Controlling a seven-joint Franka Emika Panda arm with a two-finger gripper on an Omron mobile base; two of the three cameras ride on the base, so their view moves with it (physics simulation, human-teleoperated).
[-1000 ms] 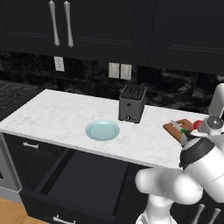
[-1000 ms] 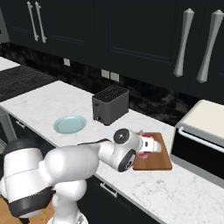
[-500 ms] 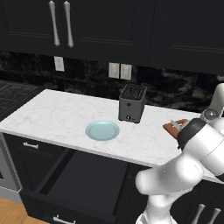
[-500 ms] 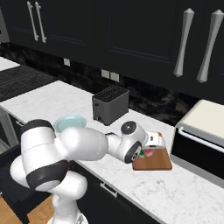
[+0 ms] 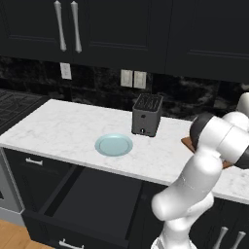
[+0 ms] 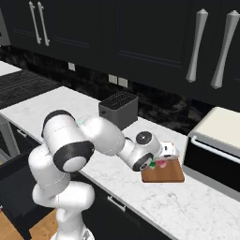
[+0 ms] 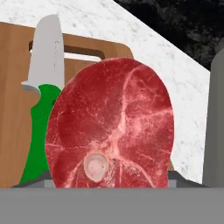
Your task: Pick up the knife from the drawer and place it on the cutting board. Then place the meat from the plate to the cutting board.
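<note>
One knife (image 7: pixel 41 113), one meat (image 7: pixel 111 127), one cutting board (image 7: pixel 13 87), one plate (image 5: pixel 114 145), one toaster (image 5: pixel 147 115).

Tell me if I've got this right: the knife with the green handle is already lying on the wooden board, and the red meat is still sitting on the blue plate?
Not quite. The knife does lie on the cutting board, but the meat is over the board beside it, as the hand view shows. The plate sits bare in the left base view.

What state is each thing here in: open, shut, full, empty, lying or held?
Drawer: pulled open, nothing visible inside.
Plate: empty, on the counter.
Knife: lying flat on the cutting board.
Meat: over the board, between the tool tips; held or released, unclear.
Upper cabinet doors: shut.
</note>
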